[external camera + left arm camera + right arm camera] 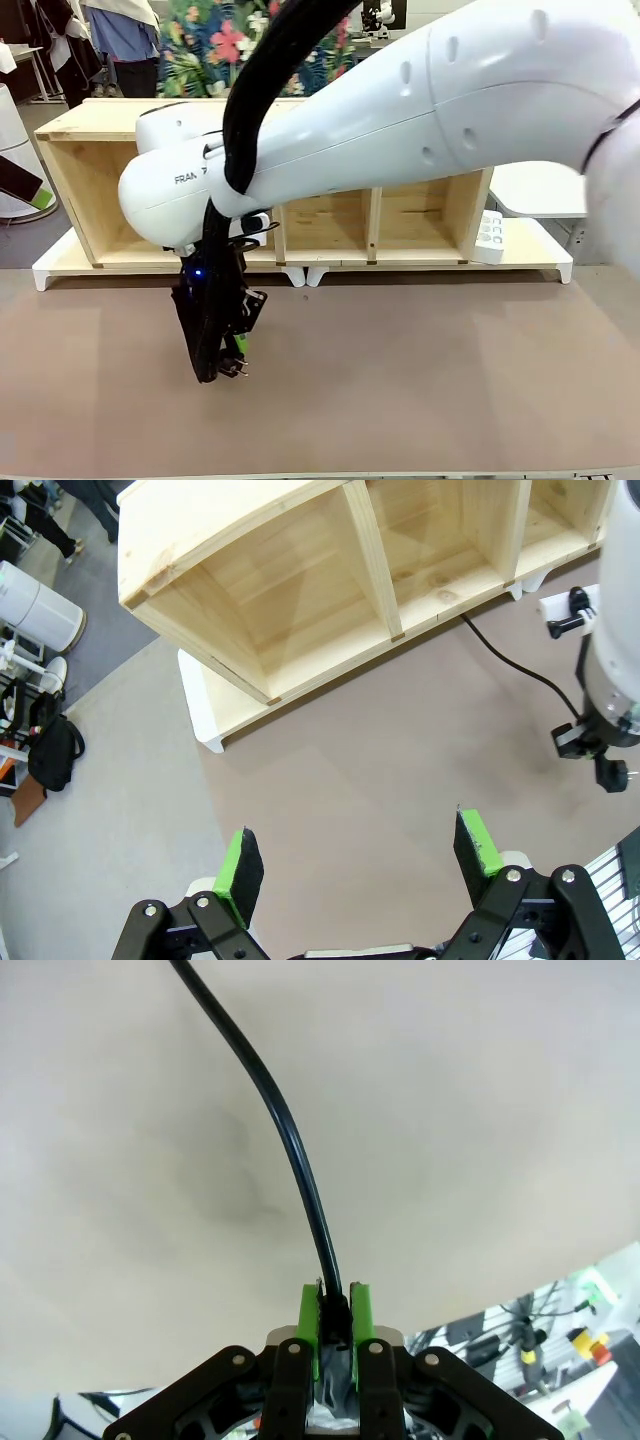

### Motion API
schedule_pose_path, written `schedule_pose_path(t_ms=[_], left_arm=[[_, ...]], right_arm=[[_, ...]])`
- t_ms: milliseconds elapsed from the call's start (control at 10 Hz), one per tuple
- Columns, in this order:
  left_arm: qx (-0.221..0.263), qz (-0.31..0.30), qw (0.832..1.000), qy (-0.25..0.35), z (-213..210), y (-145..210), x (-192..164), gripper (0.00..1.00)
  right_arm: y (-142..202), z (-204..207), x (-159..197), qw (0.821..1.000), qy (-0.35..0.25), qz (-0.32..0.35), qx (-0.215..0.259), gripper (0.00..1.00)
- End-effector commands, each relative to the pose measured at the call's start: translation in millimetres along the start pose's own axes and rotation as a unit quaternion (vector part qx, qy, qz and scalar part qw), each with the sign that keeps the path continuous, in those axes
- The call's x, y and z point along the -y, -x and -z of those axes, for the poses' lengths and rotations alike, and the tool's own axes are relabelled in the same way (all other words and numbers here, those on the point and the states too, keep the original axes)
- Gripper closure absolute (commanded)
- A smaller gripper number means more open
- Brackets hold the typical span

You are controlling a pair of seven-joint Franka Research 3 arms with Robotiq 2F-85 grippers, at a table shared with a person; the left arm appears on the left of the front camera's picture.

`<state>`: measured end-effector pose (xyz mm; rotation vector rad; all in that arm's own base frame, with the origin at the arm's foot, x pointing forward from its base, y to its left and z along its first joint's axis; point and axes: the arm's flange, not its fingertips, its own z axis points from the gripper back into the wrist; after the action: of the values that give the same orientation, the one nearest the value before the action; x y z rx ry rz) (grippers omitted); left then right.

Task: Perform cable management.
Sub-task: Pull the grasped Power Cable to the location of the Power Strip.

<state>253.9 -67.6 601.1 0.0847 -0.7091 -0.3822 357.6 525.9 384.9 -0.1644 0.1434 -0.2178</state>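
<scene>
The right gripper (335, 1305) pinched the light, limp cable (287, 1145) at its stiffer plug end, probably the surest hold; the left gripper (360, 858) stood spread.

The cable (291, 1150) is a thin, glossy black cord. Its end is pinched between the green pads of the right pincer (335, 1302), with the black plug (237, 368) pointing sideways close to the brown surface (420, 380). From the pincer the cord curves loosely across the surface to the foot of the wooden shelf (330, 225). The white power strip (490, 237) stands at the shelf's right end.
</scene>
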Motion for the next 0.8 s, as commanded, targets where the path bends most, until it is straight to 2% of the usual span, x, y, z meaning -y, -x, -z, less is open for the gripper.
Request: schedule_pose_path(t_ms=[0, 100, 700], left_arm=[[0.003, 0.005, 1.0, 0.0, -1, 0, -1, 0.0], [0.003, 0.005, 1.0, 0.0, -1, 0, -1, 0.0], [0.003, 0.005, 1.0, 0.0, -1, 0, -1, 0.0]], right_arm=[[18, 3, 31, 1.0, -0.012, 0.014, -0.002, 0.85], [0, 0, 0, 1.0, 0.0, 0.0, 0.0, 0.85], [0, 0, 0, 1.0, 0.0, 0.0, 0.0, 0.85]])
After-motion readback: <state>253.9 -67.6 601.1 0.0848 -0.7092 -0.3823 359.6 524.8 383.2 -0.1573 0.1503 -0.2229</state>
